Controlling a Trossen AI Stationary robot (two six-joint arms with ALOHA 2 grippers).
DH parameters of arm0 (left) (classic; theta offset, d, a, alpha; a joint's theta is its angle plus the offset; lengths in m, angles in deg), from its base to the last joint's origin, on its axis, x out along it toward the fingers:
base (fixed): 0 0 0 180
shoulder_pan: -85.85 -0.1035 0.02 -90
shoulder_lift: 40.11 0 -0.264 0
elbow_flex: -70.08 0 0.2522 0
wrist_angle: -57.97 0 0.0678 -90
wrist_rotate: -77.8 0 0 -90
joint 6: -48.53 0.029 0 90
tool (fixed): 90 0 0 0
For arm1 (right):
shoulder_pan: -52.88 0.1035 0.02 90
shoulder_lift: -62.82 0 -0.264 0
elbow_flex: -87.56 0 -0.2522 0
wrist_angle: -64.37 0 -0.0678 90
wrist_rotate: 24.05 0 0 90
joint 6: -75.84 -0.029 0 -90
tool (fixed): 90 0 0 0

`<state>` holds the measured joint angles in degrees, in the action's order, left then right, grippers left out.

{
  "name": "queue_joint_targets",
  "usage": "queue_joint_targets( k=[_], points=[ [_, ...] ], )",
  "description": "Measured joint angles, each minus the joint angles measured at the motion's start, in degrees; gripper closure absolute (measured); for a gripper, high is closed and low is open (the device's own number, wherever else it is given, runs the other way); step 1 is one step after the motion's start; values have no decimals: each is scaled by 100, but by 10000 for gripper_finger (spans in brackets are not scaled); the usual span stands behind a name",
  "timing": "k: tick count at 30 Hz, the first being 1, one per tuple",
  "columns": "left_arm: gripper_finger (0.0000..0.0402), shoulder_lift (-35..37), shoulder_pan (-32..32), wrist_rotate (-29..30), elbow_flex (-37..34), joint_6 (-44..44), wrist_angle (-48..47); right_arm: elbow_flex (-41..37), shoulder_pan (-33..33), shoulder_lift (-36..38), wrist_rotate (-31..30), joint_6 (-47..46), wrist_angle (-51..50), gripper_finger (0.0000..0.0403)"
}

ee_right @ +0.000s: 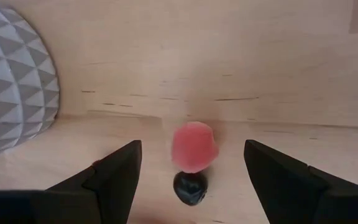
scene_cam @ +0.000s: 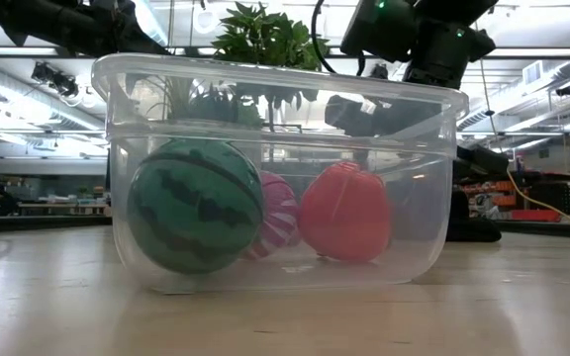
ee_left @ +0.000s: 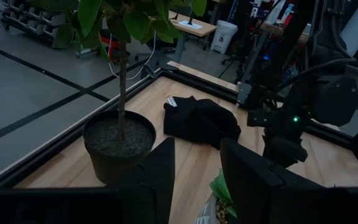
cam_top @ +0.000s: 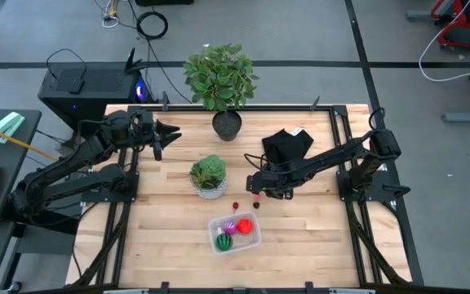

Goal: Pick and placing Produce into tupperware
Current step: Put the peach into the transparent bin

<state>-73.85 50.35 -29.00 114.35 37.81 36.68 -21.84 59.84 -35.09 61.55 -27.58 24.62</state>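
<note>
The clear tupperware (cam_top: 251, 239) sits on the table near its front edge. It holds a green striped ball (scene_cam: 194, 206), a purple piece (scene_cam: 277, 213) and a red piece (scene_cam: 345, 211). A pink-red piece (ee_right: 194, 146) and a tiny dark piece (ee_right: 190, 186) lie on the table just beyond the tub. Another tiny dark-red piece (cam_top: 236, 205) lies to their left. My right gripper (cam_top: 254, 189) hangs low over the two pieces, open, with a finger on either side of them and touching neither. My left gripper (cam_top: 166, 135) is open and empty at the far left.
A small leafy plant in a white faceted pot (cam_top: 209, 176) stands just left of my right gripper. A taller plant in a dark pot (cam_top: 225, 122) stands at the far edge. A black cloth (cam_top: 288, 145) lies at the far right.
</note>
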Motion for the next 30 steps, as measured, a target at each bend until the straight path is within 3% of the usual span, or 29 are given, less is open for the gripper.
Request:
queue_joint_targets(
  k=[30],
  points=[
    [268,-1,4,0,0,-15,33,18,-2,-485,318,160,584,152]
  ],
)
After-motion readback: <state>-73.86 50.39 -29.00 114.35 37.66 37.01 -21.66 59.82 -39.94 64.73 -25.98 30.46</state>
